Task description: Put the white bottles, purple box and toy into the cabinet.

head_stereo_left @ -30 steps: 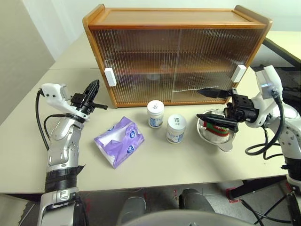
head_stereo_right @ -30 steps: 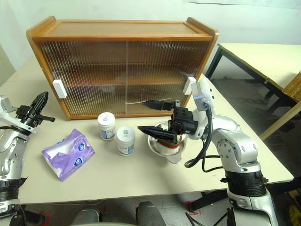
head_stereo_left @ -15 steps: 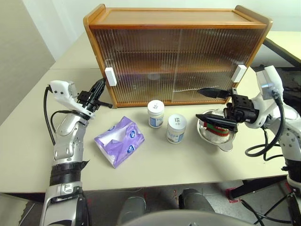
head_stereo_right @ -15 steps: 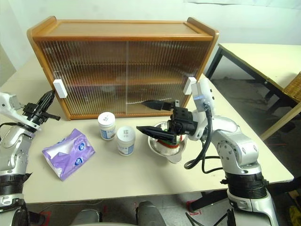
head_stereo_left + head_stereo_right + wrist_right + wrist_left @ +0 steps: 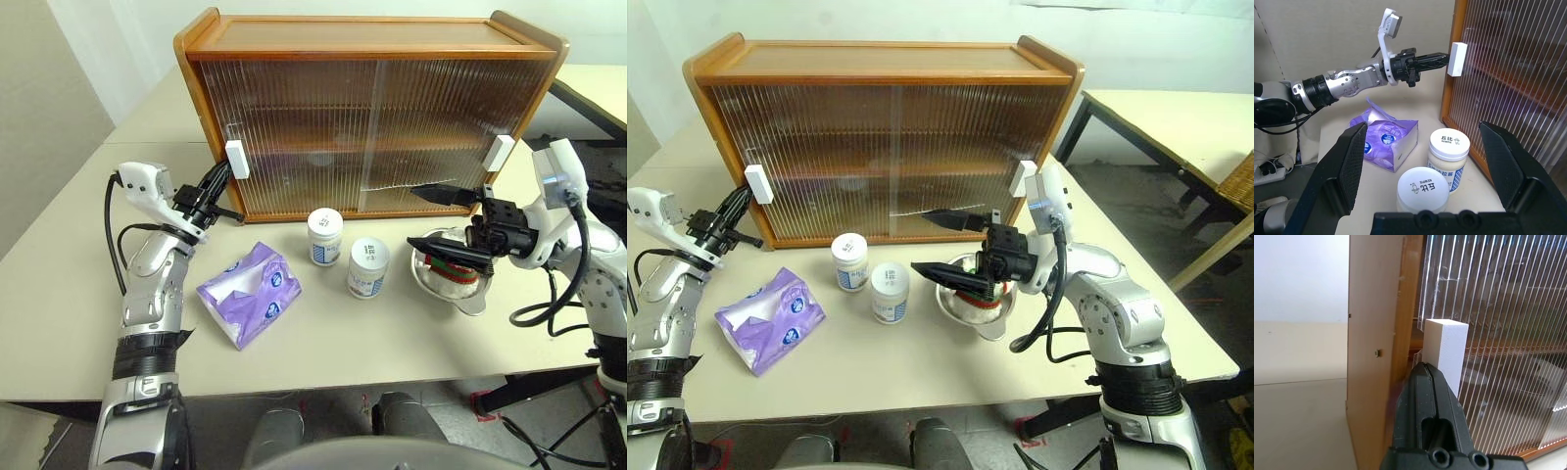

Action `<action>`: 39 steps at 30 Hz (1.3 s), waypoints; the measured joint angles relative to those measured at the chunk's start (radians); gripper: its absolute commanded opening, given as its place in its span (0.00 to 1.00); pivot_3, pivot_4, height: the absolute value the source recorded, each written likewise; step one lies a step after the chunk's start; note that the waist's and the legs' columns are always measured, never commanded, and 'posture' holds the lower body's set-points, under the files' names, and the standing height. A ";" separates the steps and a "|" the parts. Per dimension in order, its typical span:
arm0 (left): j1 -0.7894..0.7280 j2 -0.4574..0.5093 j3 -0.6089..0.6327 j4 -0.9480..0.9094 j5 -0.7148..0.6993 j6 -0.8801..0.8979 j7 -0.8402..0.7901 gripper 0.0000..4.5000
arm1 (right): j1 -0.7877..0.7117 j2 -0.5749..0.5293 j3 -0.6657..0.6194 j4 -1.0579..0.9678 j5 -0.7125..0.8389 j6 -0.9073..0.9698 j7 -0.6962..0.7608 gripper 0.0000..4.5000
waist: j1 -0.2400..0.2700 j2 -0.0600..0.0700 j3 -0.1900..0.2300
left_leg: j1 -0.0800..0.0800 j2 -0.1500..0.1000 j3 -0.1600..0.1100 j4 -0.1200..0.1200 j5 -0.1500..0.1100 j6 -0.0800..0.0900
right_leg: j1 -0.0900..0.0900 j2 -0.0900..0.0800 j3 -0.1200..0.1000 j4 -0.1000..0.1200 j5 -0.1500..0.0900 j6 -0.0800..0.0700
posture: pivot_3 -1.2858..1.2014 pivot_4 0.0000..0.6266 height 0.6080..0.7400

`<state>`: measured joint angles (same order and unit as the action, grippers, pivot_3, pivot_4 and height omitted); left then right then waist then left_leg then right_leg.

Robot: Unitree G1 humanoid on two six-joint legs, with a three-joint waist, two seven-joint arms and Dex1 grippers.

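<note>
The cabinet (image 5: 372, 29) stands at the back of the table, its ribbed doors drawn across the front. My left gripper (image 5: 224, 172) is shut, and its tips press against the outer side of the left white handle (image 5: 236, 159). The handle (image 5: 1445, 352) stands just past the fingertips (image 5: 1425, 369). Two white bottles (image 5: 324, 236) (image 5: 367, 267) stand in front of the cabinet. The purple box (image 5: 250, 292) lies to their left. The toy (image 5: 453, 282) sits in a steel bowl (image 5: 470, 304). My right gripper (image 5: 411, 215) is open just above the toy and holds nothing.
A second table (image 5: 1176, 117) and a wicker chair (image 5: 1239, 186) stand off to the right. The right door's white handle (image 5: 499, 153) is near my right wrist. Dim shapes show behind the ribbed doors. The table's front edge runs close below the purple box.
My left gripper has moved right and forward, from open table space up against the cabinet's left handle, which seems nudged slightly right. The right arm has not moved.
</note>
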<state>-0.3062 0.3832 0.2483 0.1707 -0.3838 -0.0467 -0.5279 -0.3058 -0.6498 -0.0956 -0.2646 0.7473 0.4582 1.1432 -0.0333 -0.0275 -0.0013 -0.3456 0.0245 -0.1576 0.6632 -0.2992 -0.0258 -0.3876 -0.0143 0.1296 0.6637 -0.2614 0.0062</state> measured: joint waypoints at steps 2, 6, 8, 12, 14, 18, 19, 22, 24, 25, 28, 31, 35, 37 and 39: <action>-0.008 -0.002 -0.008 -0.002 -0.001 0.006 -0.005 0.00 | 0.000 0.000 0.000 0.000 0.000 0.000 0.000 1.00 | 0.000 0.000 0.000 | 0.000 0.000 0.000 0.000 0.000 0.000 | 0.000 0.000 0.000 0.000 0.000 0.000 | 0.46 0.00 1.00; -0.032 -0.008 -0.032 -0.018 -0.002 0.024 -0.016 0.00 | 0.000 0.001 0.000 0.000 0.000 0.000 -0.002 1.00 | -0.001 0.000 0.000 | -0.001 0.000 0.000 0.000 0.000 0.000 | 0.000 0.000 0.000 0.000 0.000 0.000 | 0.46 0.00 1.00; -0.042 -0.012 -0.042 -0.032 -0.004 0.039 -0.021 0.00 | 0.000 0.002 0.000 0.000 0.000 0.000 -0.004 1.00 | -0.001 0.000 0.000 | -0.001 0.000 0.000 0.001 0.000 0.000 | 0.000 0.000 0.000 0.000 0.000 0.000 | 0.46 0.00 1.00; -0.052 -0.018 -0.067 -0.072 -0.015 0.071 -0.035 0.00 | 0.000 0.004 0.000 -0.001 0.000 0.000 -0.010 1.00 | -0.002 0.000 0.000 | -0.001 0.000 0.000 0.001 0.000 0.000 | 0.000 0.000 0.000 0.000 0.000 0.001 | 0.46 0.00 1.00; -0.054 -0.020 -0.073 -0.086 -0.016 0.085 -0.039 0.00 | 0.000 0.007 0.000 -0.001 0.000 0.000 -0.011 1.00 | -0.004 0.000 0.000 | -0.001 0.000 0.000 0.001 0.000 0.000 | 0.000 0.000 0.000 0.000 0.000 0.001 | 0.46 0.00 1.00; -0.055 -0.022 -0.077 -0.094 -0.016 0.107 -0.046 0.00 | 0.000 0.008 0.000 -0.001 -0.001 0.000 -0.016 1.00 | -0.007 0.000 0.000 | -0.001 0.000 0.000 0.001 0.000 0.000 | 0.000 0.000 0.000 0.000 0.000 0.001 | 0.46 0.00 1.00; -0.055 -0.022 -0.079 -0.094 -0.016 0.111 -0.049 0.00 | 0.000 0.008 0.000 -0.001 -0.001 0.000 -0.018 1.00 | -0.007 0.000 0.000 | -0.001 0.000 0.000 0.001 0.000 0.000 | 0.000 0.000 0.000 0.000 0.000 0.001 | 0.46 0.00 1.00; -0.055 -0.024 -0.088 -0.095 -0.016 0.124 -0.054 0.00 | 0.000 0.009 0.000 -0.002 -0.001 0.000 -0.020 1.00 | -0.007 0.000 0.000 | -0.001 0.000 0.000 0.001 0.000 0.000 | 0.000 0.000 0.000 0.000 0.000 0.001 | 0.45 0.00 1.00; -0.058 -0.026 -0.095 -0.095 -0.016 0.133 -0.059 0.00 | 0.000 0.009 0.000 -0.002 -0.001 -0.001 -0.022 1.00 | -0.008 0.000 0.000 | -0.001 0.000 0.000 0.002 0.000 0.000 | 0.000 0.000 0.000 0.000 0.000 0.001 | 0.45 0.00 1.00; -0.060 -0.027 -0.098 -0.095 -0.016 0.138 -0.062 0.00 | 0.000 0.010 0.000 -0.002 -0.001 -0.001 -0.024 1.00 | -0.008 0.000 0.000 | -0.001 0.000 0.000 0.002 0.000 0.000 | 0.000 0.000 0.000 0.000 0.001 0.001 | 0.45 0.00 1.00; -0.065 -0.035 -0.110 -0.093 -0.016 0.142 -0.070 0.00 | 0.001 0.010 0.000 -0.003 -0.001 -0.001 -0.029 1.00 | -0.011 0.000 0.000 | -0.001 0.000 0.000 0.002 0.000 0.000 | 0.000 0.000 0.000 0.000 0.001 0.002 | 0.45 0.00 1.00; -0.079 -0.048 -0.117 -0.081 -0.015 0.145 -0.078 0.00 | 0.006 0.010 0.000 -0.005 -0.001 -0.001 -0.032 1.00 | -0.013 0.000 0.000 | -0.002 0.000 0.000 0.003 0.000 0.000 | 0.000 0.000 0.000 0.000 0.001 0.002 | 0.45 0.00 1.00; -0.109 -0.057 -0.135 -0.050 -0.012 0.145 -0.091 0.00 | 0.012 0.010 0.000 -0.010 -0.001 -0.001 -0.039 1.00 | -0.017 0.000 0.000 | -0.002 0.000 0.000 0.004 0.000 0.000 | 0.000 0.000 0.000 0.000 0.001 0.003 | 0.45 0.00 1.00; -0.118 -0.068 -0.145 -0.036 -0.009 0.145 -0.097 0.00 | 0.014 0.010 -0.001 -0.012 -0.001 -0.001 -0.044 1.00 | -0.019 0.000 0.000 | -0.003 0.000 0.000 0.005 0.000 0.000 | 0.000 0.000 0.000 -0.001 0.002 0.004 | 0.44 0.00 1.00; -0.131 -0.074 -0.154 -0.013 -0.002 0.142 -0.108 0.00 | 0.016 0.010 -0.001 -0.018 -0.001 -0.001 -0.046 1.00 | -0.022 0.000 0.000 | -0.003 0.000 0.000 0.006 0.000 0.001 | 0.000 0.000 0.000 -0.001 0.002 0.005 | 0.44 0.00 1.00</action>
<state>-0.4375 0.3091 0.0939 0.1576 -0.3860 0.0950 -0.6362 -0.2898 -0.6394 -0.0970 -0.2825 0.7468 0.4571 1.0974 -0.0551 -0.0278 -0.0014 -0.3484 0.0244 -0.1576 0.6695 -0.2995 -0.0251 -0.3873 -0.0143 0.1296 0.6630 -0.2593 0.0114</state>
